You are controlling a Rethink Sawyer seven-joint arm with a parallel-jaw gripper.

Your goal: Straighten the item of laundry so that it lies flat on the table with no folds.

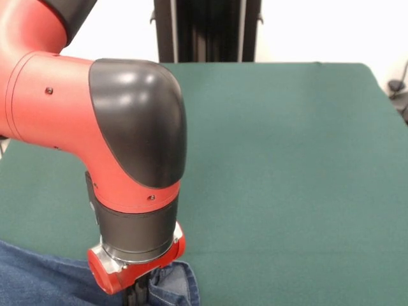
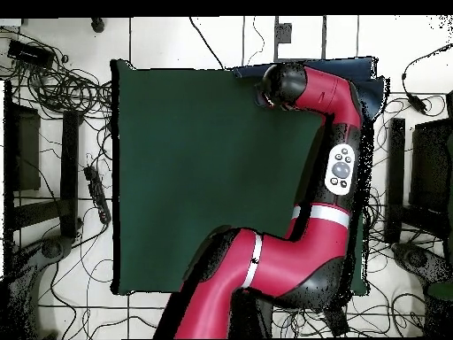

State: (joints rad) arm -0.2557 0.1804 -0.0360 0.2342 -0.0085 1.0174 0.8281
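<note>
The blue denim jeans point(image 1: 38, 280) lie at the near left corner of the dark green table point(image 1: 287, 166), running off the picture's bottom edge, with a rumpled hem beside my wrist. My gripper point(image 1: 139, 298) comes straight down onto the jeans; its black fingers just show at the bottom edge. In the overhead view the jeans point(image 2: 361, 67) lie as a blue strip along the top right edge of the table point(image 2: 203, 168). My red arm's wrist point(image 2: 270, 84) covers the gripper there.
My red and black arm point(image 1: 95, 127) fills the left of the front view and hides the table behind it. The black pedestal point(image 1: 204, 29) stands at the far side. Cables and dark equipment point(image 2: 53, 97) lie on the floor around the table.
</note>
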